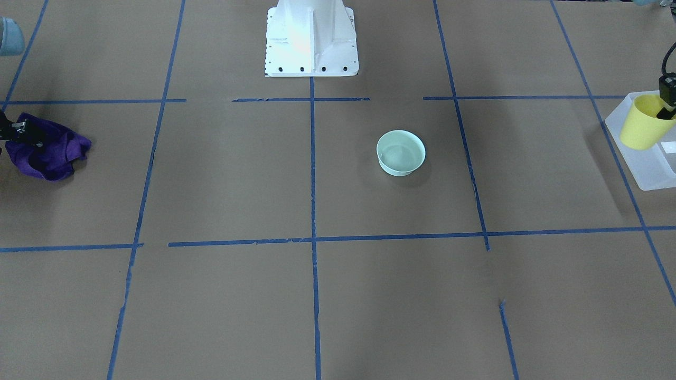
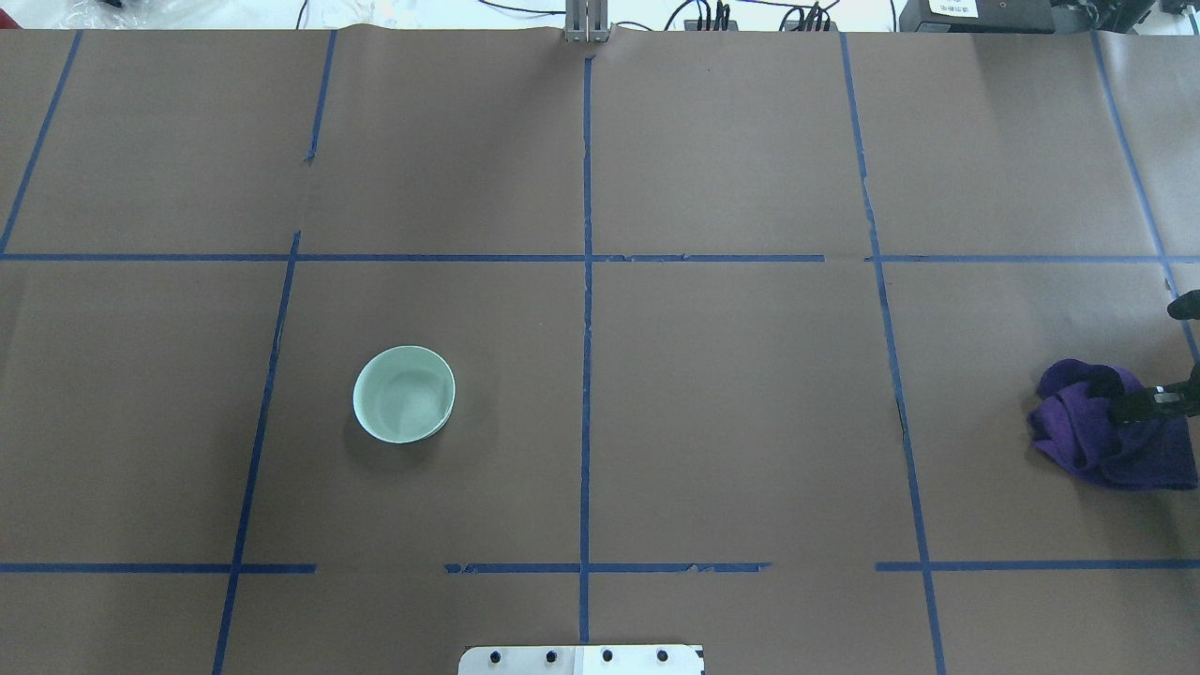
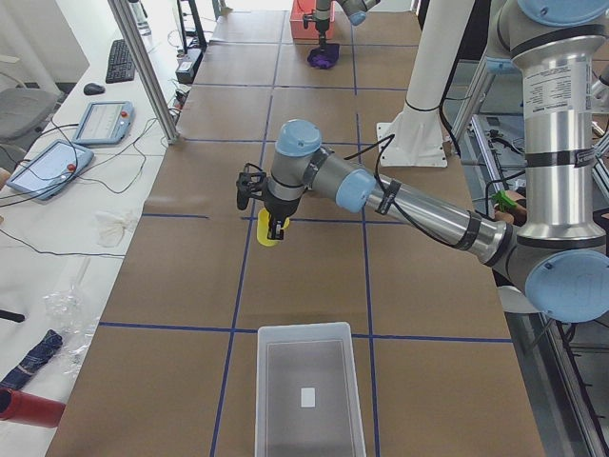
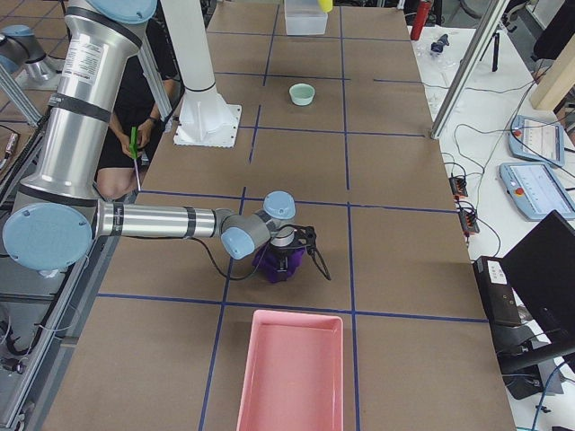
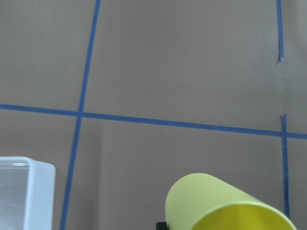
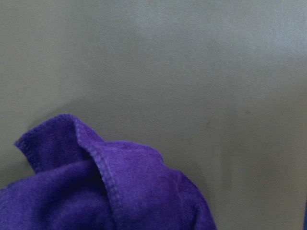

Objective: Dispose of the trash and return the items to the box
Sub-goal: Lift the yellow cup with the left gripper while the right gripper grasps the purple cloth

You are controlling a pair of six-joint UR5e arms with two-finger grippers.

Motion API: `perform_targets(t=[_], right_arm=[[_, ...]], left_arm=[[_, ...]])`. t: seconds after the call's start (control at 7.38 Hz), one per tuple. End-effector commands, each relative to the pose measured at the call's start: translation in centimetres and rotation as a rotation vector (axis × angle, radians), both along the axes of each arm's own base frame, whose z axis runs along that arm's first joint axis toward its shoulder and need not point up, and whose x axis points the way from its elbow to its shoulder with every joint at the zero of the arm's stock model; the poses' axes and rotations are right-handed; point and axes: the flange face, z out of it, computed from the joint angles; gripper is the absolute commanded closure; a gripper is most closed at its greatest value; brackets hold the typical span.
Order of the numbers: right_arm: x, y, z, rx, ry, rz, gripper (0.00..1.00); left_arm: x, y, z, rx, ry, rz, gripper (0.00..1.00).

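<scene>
My left gripper [image 1: 664, 108] is shut on the rim of the yellow cup [image 1: 640, 124] and holds it tilted in the air, near the corner of the frosted-white box [image 1: 648, 163]. The cup [image 5: 225, 208] fills the bottom of the left wrist view, with the box's corner [image 5: 24, 191] at lower left. The mint-green bowl [image 2: 404, 394] stands upright and empty on the table, on my left half. My right gripper [image 2: 1130, 401] is open at the purple cloth [image 2: 1092, 431] at the table's far right.
The white robot base [image 1: 311, 39] stands at the table's near edge. A pink tray [image 4: 289, 373] lies past the purple cloth at the right end. Blue tape lines cross the brown table cover [image 2: 731, 394].
</scene>
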Motion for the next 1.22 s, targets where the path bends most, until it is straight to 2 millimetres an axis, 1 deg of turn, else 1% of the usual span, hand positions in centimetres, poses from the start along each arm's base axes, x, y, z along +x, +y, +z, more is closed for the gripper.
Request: perform_targets(t=[0.0,0.14,0.27,0.41,0.54,0.68,0.81,0.95,1.08], right_arm=[[0.1,0.1,0.2,-0.002,0.000,0.001,1.00],[0.4,0.5,0.4,0.001,-0.001,0.001,1.00],[0.3,0.5,0.1,0.011,-0.015,-0.002,1.00],[0.3,0.5,-0.2,0.013,-0.020,-0.004,1.00],[0.2,0.5,-1.2,0.016,-0.046,-0.008,1.00],[0.7,0.8,-2.6,0.017,-0.077,-0.006,1.00],[2.5,0.5,-4.4,0.011,-0.124,0.022,1.00],[4.7,0.0,-6.6,0.005,-0.190,0.058,1.00],[7.2,-0.5,-9.1,-0.037,-0.246,0.095,1.00]], left_arm=[[-3.6,-0.2,1.7,0.033,-0.047,0.008,1.00],[-5.8,-0.4,3.7,0.040,-0.076,0.013,1.00],[-8.1,-0.4,5.5,0.046,-0.098,0.012,1.00],[-10.7,-0.3,8.2,0.043,-0.122,0.018,1.00],[-11.7,-0.3,10.0,0.044,-0.147,0.043,1.00],[-12.4,-0.5,10.2,0.043,-0.215,0.028,1.00],[-12.7,-0.8,11.0,0.031,-0.239,0.022,1.00],[-12.8,-0.7,13.8,-0.002,-0.236,0.034,1.00],[-12.8,-0.1,16.5,0.017,-0.255,0.117,1.00]])
